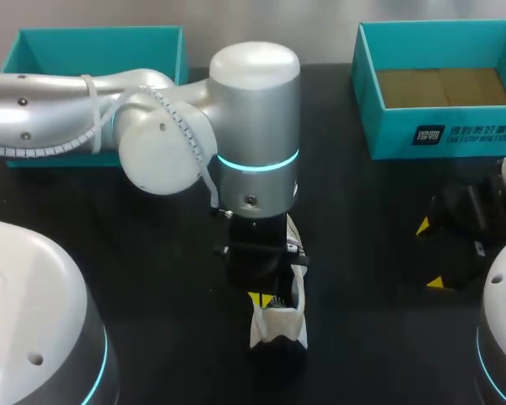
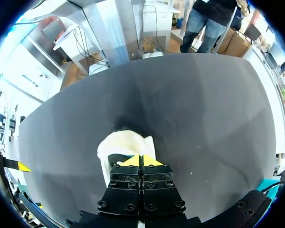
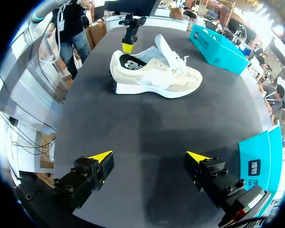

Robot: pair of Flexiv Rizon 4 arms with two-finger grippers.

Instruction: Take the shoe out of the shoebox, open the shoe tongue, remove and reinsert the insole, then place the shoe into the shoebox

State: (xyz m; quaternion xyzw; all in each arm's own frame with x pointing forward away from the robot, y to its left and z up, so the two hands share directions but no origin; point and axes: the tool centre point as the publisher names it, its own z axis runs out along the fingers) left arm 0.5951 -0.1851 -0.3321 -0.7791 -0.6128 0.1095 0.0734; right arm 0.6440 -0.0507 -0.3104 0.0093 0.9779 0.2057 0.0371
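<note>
The cream shoe (image 3: 156,76) hangs sole down over the black table (image 3: 147,128), with its laces loose and a dark insole showing in its opening. In the head view my left arm's wrist hides most of the shoe (image 1: 278,327). My left gripper (image 1: 260,298) is shut, tips together at the heel opening (image 2: 126,145); the shoe's heel collar is held between the left gripper's (image 2: 142,160) tips. It appears as a black gripper (image 3: 128,43) at the heel. My right gripper (image 3: 148,159) stands wide open and empty, well short of the shoe, at the table's right (image 1: 445,253).
The open teal shoebox (image 1: 438,139) with a brown floor sits at the back right and shows beside my right gripper (image 3: 263,156). A second teal box (image 1: 93,51) stands at the back left, beyond the shoe (image 3: 218,45).
</note>
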